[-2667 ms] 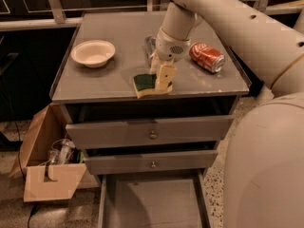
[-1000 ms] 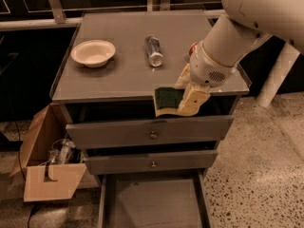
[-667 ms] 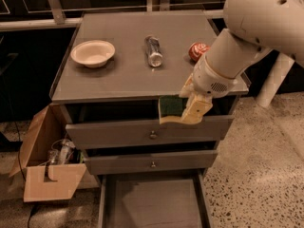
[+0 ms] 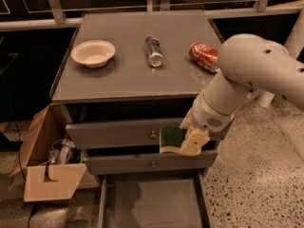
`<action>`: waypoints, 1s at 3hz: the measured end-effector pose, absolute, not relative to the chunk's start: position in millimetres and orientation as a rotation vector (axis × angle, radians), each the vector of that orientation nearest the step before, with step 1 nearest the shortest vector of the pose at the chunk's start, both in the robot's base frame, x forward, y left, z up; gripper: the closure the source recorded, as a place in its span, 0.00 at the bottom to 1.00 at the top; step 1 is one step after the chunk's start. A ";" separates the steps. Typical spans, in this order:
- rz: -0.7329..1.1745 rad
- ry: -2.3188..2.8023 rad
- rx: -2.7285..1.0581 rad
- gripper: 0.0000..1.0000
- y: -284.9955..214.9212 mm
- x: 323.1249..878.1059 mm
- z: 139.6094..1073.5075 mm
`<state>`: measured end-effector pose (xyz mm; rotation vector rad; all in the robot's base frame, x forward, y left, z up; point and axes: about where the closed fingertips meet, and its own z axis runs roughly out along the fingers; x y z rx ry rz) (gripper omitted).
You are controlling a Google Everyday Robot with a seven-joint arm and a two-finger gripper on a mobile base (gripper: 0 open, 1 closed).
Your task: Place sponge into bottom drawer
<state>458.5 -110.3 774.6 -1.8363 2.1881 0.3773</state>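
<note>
In front of the upper drawers (image 4: 118,133), the gripper (image 4: 186,141) clamps the sponge (image 4: 172,137), its far finger hard to make out. At six o'clock below, the open bottom drawer (image 4: 152,203) is cut off by the frame.

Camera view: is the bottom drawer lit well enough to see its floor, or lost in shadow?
Camera view: dim, warm light; the flat floor of the grey metal bottom drawer is shadowed but visible; the gripper, in front of the two upper grey drawers, holds the green-and-yellow sponge, which is plainly lit; no strong glare.
</note>
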 end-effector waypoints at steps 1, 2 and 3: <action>0.381 2.191 -1.839 1.00 -110.3 456.8 772.6; 0.441 2.215 -1.822 1.00 -107.8 451.5 753.7; 0.552 2.271 -1.779 1.00 -101.1 436.9 707.9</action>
